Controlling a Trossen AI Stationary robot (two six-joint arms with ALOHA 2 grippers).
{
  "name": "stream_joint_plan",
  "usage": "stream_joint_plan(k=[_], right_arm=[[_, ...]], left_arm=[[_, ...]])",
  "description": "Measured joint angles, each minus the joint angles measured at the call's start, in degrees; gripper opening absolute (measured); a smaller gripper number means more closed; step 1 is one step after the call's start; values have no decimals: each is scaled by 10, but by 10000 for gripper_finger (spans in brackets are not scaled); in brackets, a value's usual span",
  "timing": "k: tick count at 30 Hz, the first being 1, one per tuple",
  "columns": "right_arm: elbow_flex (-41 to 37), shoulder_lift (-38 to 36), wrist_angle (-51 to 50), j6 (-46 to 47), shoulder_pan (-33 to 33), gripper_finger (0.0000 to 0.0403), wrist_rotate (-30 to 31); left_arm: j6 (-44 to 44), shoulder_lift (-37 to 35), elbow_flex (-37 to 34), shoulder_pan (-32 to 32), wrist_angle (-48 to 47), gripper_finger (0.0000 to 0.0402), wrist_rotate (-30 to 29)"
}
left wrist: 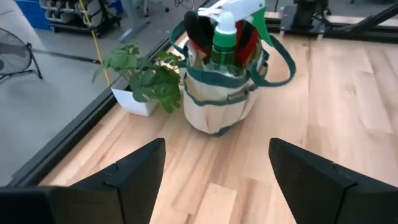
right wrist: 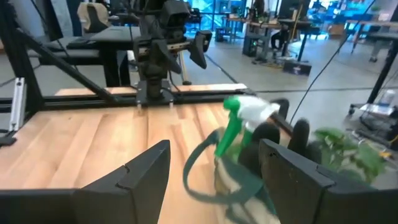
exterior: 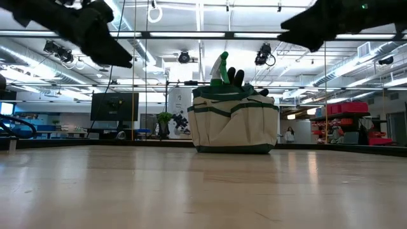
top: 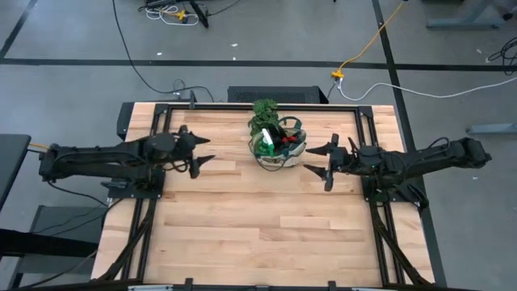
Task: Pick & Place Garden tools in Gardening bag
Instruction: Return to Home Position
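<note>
- High view: gardening bag [top: 279, 147] at the middle of the tabletop's far edge; left gripper [top: 208, 151] and right gripper [top: 310, 160] flanking it, well apart, both spread open, empty.
- Low view: upright, soft canvas, probably light.
- Left wrist view: spray bottle [left wrist: 225, 38] poking out; green handles [left wrist: 291, 65] the likely hold.

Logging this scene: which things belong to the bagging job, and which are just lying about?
Job: gardening bag, green spray bottle and red-and-black gloves inside it; left arm's fingers, right arm's fingers, open either side.
Lying about: potted plant beside the bag.
</note>
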Motion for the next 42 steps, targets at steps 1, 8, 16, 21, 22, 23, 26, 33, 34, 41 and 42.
stream_joint_plan(k=[1,8,16,21,22,23,26,33,34,41,42], right_arm=[[-9,-2,6,8,2,247,0],[-103,-7,153,15,7,247,0],[-212,-6,301,53,8,247,-50],[-229,-5,306,51,8,247,-44],[-229,-5,306,51,8,247,-45],[-229,-5,305,51,8,247,-46],[-229,-5,298,51,8,247,-54],[-229,-5,271,40,8,247,-57],[-229,-5,271,40,8,247,-59],[-229,-5,271,40,8,247,-60],[-229,-5,271,39,8,247,-60]], left_arm=[[-3,-13,-14,-3,5,291,1],[-7,-96,-105,-24,64,291,4],[-22,-134,-196,-46,160,291,17],[-31,-134,-229,-49,176,291,16],[-33,-134,-238,-49,188,291,19],[-33,-135,-247,-49,201,291,25],[-32,-137,-269,-49,236,291,30],[-83,-136,-269,-52,219,291,37],[-93,-136,-269,-52,219,291,37],[-105,-136,-269,-52,219,291,37],[-105,-136,-269,-52,218,291,37]])
